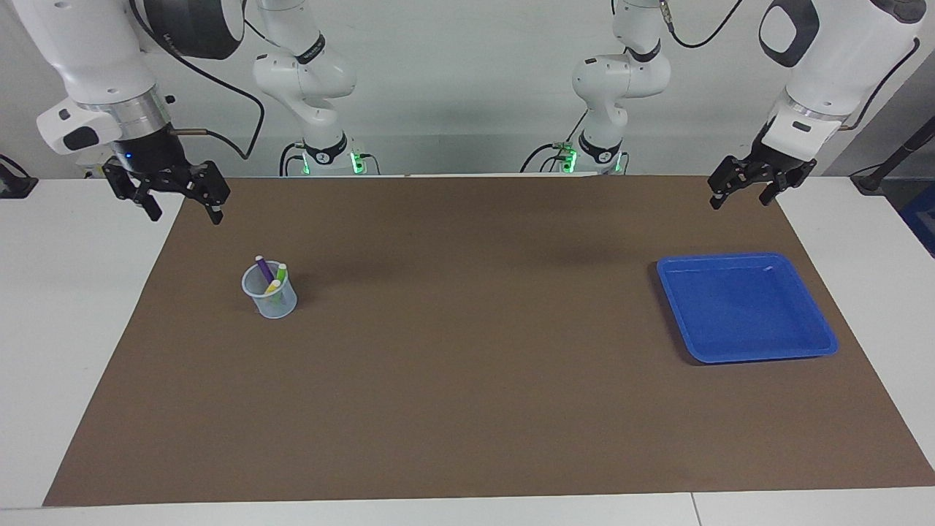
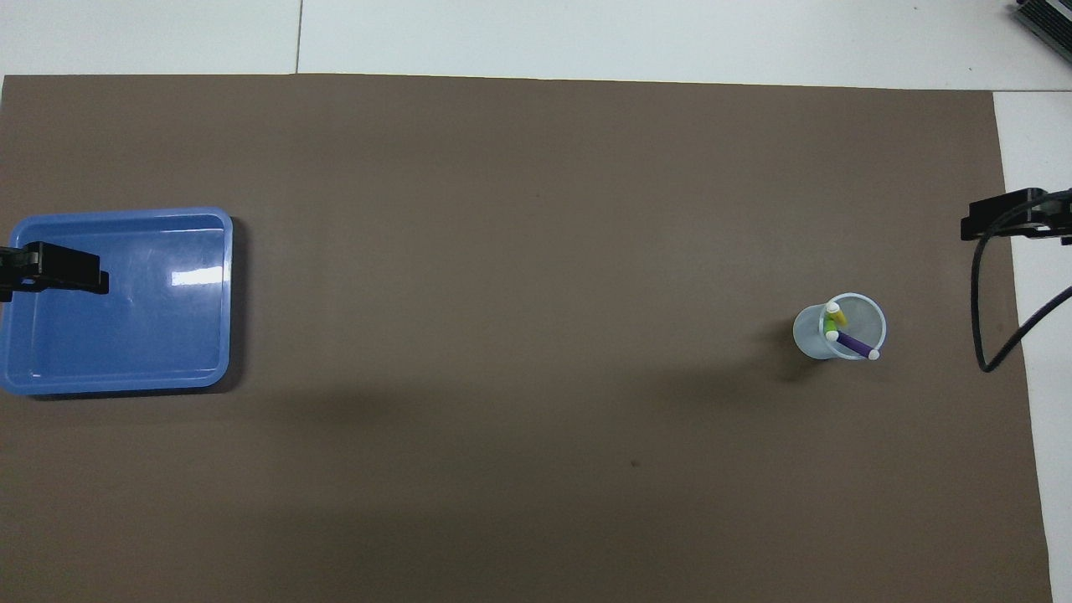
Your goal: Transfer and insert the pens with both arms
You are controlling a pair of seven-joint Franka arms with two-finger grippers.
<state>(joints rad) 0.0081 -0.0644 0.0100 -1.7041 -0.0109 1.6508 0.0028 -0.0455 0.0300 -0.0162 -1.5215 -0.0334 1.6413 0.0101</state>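
Three pens stand in a clear cup point(image 1: 270, 292) point(image 2: 840, 328) on the brown mat toward the right arm's end: a purple pen point(image 1: 263, 267) point(image 2: 854, 342), a green pen point(image 1: 281, 275) and a yellow pen point(image 1: 272, 286) point(image 2: 837, 316). My right gripper point(image 1: 184, 212) point(image 2: 1005, 219) hangs open and empty over the mat's edge, apart from the cup. At the other end my left gripper point(image 1: 739, 201) hangs open and empty over the blue tray point(image 1: 738, 310) point(image 2: 126, 335). In the overhead view only one of its fingers point(image 2: 63, 272) shows.
The blue tray holds nothing. Two smaller white arms with green lights point(image 1: 314, 80) point(image 1: 617, 80) stand at the robots' end of the table. A black cable point(image 2: 981, 318) hangs from the right wrist. The brown mat point(image 1: 467, 380) covers most of the white table.
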